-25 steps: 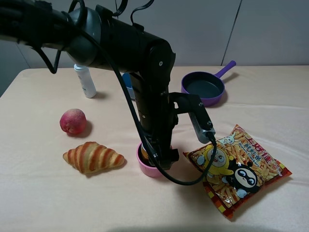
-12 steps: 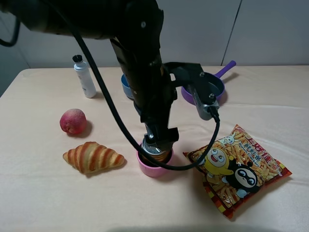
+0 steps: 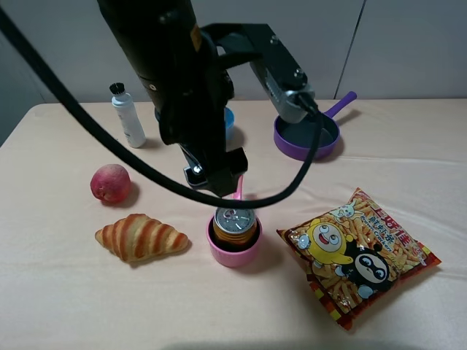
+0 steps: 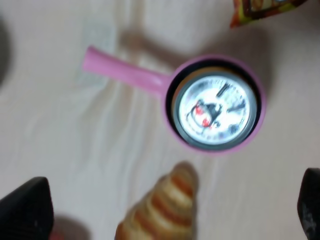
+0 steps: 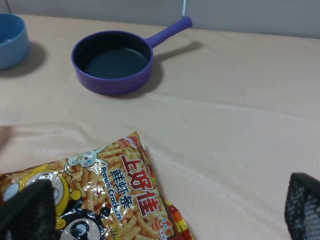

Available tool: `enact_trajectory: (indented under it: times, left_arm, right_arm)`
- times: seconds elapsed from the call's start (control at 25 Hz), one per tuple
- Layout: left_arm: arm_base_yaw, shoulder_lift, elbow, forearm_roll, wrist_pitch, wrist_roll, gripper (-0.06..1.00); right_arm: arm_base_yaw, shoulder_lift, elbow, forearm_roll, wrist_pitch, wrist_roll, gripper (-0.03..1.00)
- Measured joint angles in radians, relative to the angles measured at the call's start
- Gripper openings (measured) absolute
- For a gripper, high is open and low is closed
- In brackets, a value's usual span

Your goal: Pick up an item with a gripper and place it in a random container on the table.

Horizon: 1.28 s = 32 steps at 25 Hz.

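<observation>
Left gripper (image 3: 217,177), jaws apart and empty, hangs directly above the can (image 3: 234,224) standing upright in the pink saucepan (image 3: 232,254).

Can (image 3: 234,222) upright inside saucepan (image 3: 221,254)

A gold-yellow can (image 3: 235,226) with a silver top bearing what look like blurred red marks sits in a pink saucepan (image 3: 232,251); beside it lie a brown-striped croissant (image 3: 141,237) and an orange cartoon-printed snack bag (image 3: 355,254).

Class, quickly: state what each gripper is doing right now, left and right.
Left gripper: open, empty, above the can standing in the pink saucepan.
Right gripper: open, empty.
</observation>
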Motion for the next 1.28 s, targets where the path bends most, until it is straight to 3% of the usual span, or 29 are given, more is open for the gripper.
enact_trajectory:
  times: [0.44, 1.04, 1.28]
  left_arm:
    - [0.000, -0.226, 0.076, 0.130, 0.191, -0.158, 0.99]
    - [0.000, -0.625, 0.482, 0.130, 0.191, -0.194, 0.99]
    - [0.000, -0.725, 0.598, 0.081, 0.193, -0.194, 0.99]
  right_arm:
    - [0.000, 0.000, 0.000, 0.000, 0.000, 0.000, 0.69]
    - [0.000, 0.000, 0.000, 0.000, 0.000, 0.000, 0.69]
    - [0.000, 0.000, 0.000, 0.000, 0.000, 0.000, 0.69]
